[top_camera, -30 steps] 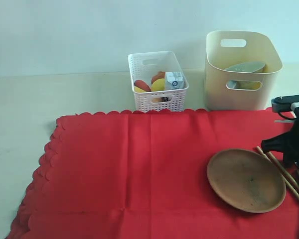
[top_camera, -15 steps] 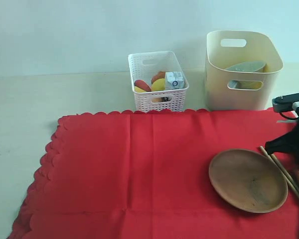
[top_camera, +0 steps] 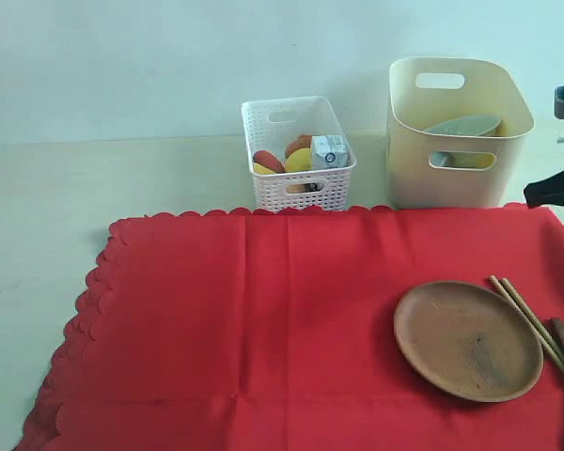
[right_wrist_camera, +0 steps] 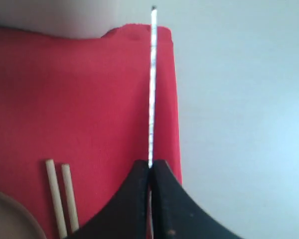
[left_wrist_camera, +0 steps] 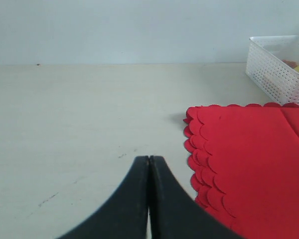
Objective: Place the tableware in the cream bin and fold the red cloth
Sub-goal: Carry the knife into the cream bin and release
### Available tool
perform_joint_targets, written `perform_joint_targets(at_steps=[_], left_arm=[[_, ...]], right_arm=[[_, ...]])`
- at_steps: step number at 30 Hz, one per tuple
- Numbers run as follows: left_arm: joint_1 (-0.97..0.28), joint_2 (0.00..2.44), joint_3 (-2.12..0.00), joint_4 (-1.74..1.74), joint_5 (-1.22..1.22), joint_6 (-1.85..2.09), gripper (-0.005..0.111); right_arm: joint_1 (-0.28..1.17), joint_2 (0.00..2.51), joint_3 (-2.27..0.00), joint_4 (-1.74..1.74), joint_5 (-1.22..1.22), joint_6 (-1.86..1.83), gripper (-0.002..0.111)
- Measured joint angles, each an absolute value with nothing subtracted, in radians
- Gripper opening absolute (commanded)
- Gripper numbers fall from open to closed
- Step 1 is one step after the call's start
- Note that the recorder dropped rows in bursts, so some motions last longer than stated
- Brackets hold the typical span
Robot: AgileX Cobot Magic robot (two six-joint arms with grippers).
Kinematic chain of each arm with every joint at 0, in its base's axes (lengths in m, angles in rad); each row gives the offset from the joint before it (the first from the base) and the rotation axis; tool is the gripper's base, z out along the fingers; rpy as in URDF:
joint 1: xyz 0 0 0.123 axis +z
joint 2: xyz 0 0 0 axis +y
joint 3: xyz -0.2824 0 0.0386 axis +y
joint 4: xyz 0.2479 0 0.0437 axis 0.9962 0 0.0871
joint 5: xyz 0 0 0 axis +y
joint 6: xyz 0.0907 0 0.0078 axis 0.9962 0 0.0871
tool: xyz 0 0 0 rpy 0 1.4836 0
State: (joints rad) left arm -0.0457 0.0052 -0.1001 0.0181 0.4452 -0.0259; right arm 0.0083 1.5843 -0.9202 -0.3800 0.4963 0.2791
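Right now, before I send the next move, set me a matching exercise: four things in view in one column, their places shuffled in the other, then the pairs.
Things:
1. brown plate
2. pale bowl
3. small carton
4. metal knife

Places:
A. in the white lattice basket
B. between the jaws of the right gripper
C. on the red cloth
D. in the cream bin

Pairs: 1-C, 2-D, 3-A, 4-B.
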Motion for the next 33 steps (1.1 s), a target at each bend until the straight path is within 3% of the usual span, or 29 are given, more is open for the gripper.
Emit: perform_joint_targets(at_steps=[8,18,33], left_arm=[[-0.046,0.005,-0.1,0.018,0.445,-0.026,0.0],[-0.046,0.005,-0.1,0.018,0.445,-0.026,0.0],[-0.046,0.005,-0.1,0.018,0.445,-0.026,0.0]], right_arm=[[0.008,1.528,-1.079,-0.05,0.496,-0.029,0.0],[0.008,1.529,-1.276,0.11,0.497,-0.168,0.0],[0.008,1.847,-1.689,0.253,0.567,-0.264,0.0]])
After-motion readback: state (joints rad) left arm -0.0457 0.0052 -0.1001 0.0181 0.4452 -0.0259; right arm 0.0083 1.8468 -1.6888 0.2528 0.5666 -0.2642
